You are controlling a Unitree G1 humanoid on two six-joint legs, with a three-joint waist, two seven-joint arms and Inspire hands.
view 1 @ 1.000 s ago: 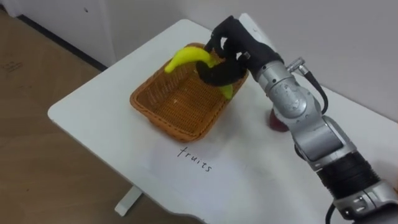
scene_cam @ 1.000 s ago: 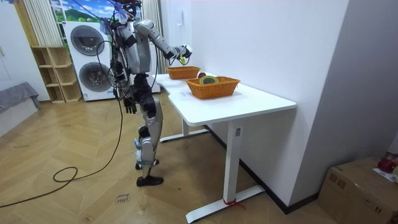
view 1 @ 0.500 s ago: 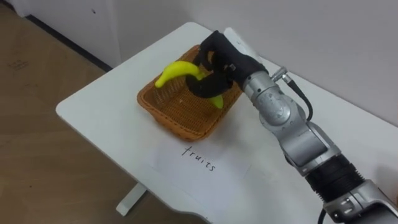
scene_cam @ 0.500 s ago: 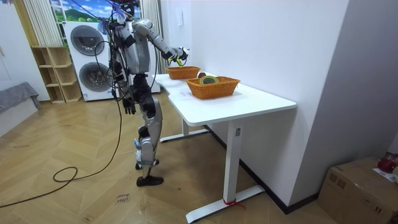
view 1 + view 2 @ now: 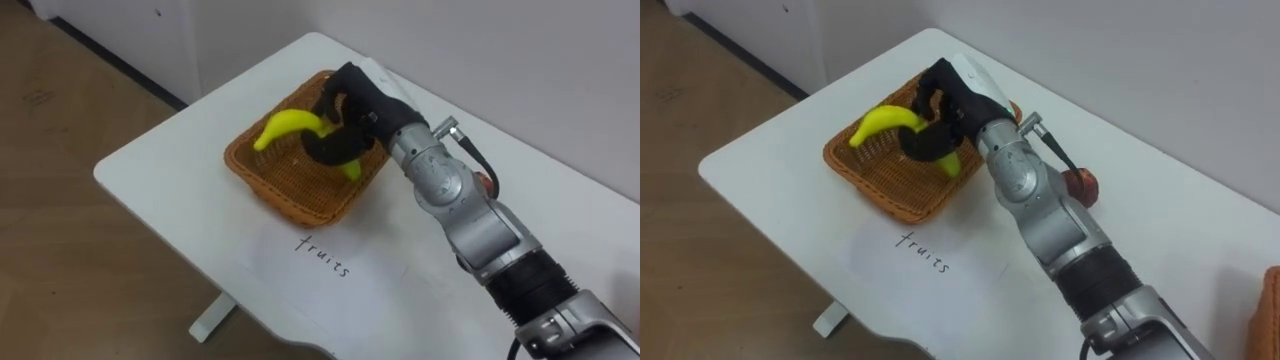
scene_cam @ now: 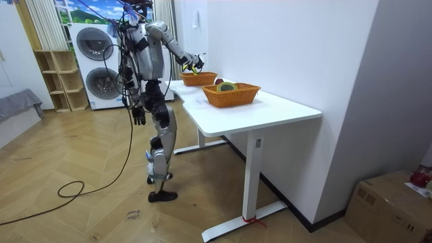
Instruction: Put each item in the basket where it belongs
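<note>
Lower than a second ago, the right hand [image 5: 345, 118] has sunk with the banana [image 5: 282, 125] from above the far rim down into the mouth of the wicker fruit basket [image 5: 278, 192]; the room view shows the same small drop of the arm. Its dark fingers are curled tight round the middle of the banana. The yellow end sticks out to the left of the fist, and the greener end pokes out beneath it, toward the basket's right wall. The fruit hangs just above the woven floor; whether it touches the wicker I cannot tell.

Directly under the hand sits the basket, on the white table [image 5: 160, 170] near its left corner. Nearer the robot than the hand, a handwritten label [image 5: 322, 255] lies on the tabletop just in front of the basket's near rim. Behind the forearm, to the right of the wrist, a small red fruit [image 5: 1080, 185] rests on the table.

From the room view the robot stands at the table's end, right arm stretched out over it. The left hand [image 6: 138, 116] hangs at its hip. A second wicker basket [image 6: 231, 96] stands farther along the table, well apart from the working hand.
</note>
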